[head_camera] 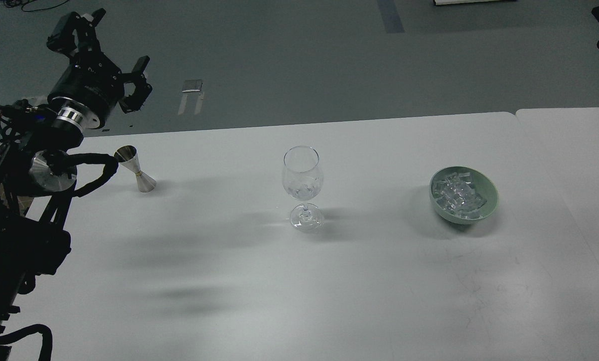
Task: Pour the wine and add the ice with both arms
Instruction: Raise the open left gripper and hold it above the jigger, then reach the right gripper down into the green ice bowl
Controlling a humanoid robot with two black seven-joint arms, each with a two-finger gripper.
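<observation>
- glass mid-table already has ice and maybe some wine in it, so looks mostly done
- jigger parked upright at left, bowl of ice at right
- left gripper raised, fingers apart, holding nothing; right one is only partly visible

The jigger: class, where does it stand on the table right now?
In the head view, the jigger stands upright at the table's far left, left of the wine glass and just below the raised left gripper.

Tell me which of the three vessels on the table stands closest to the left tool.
The steel jigger, at the table's left edge just below the left tool. The wine glass stands mid-table, and the green ice bowl far right.
</observation>
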